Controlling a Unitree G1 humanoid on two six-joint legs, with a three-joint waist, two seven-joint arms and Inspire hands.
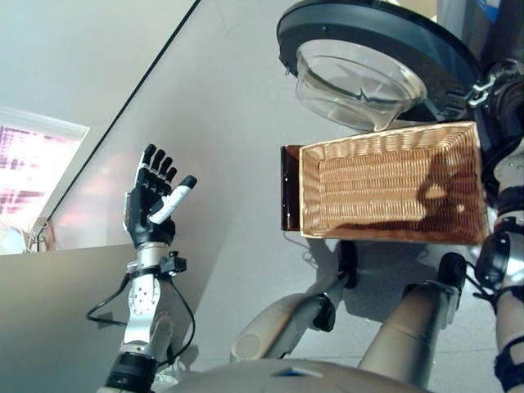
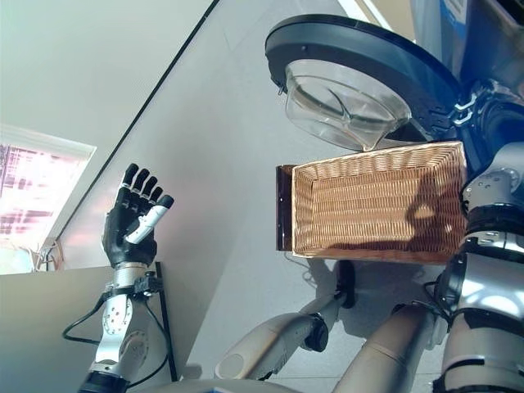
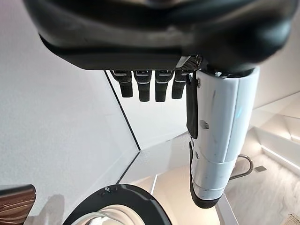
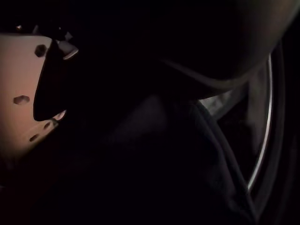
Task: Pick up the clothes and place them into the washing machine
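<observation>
Grey floor and pale wall fill the scene. Nearest, the left hand is raised with fingers straight, holding nothing, well apart from everything. Beyond it the wicker basket sits empty, no clothes in sight. Farther still, the washing machine door hangs swung wide. The right arm reaches past the basket's far right corner (its wrist view is dark, apparently inside the drum), so its grasp cannot be told.

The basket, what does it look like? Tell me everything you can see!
The basket is a rectangular tray woven from light brown wicker, with low walls and a thicker braided rim. It looks empty; only shadows fall across its inside. It sits just below the washing machine's round door, which has a clear glass bowl, and neither hand touches it.
</observation>
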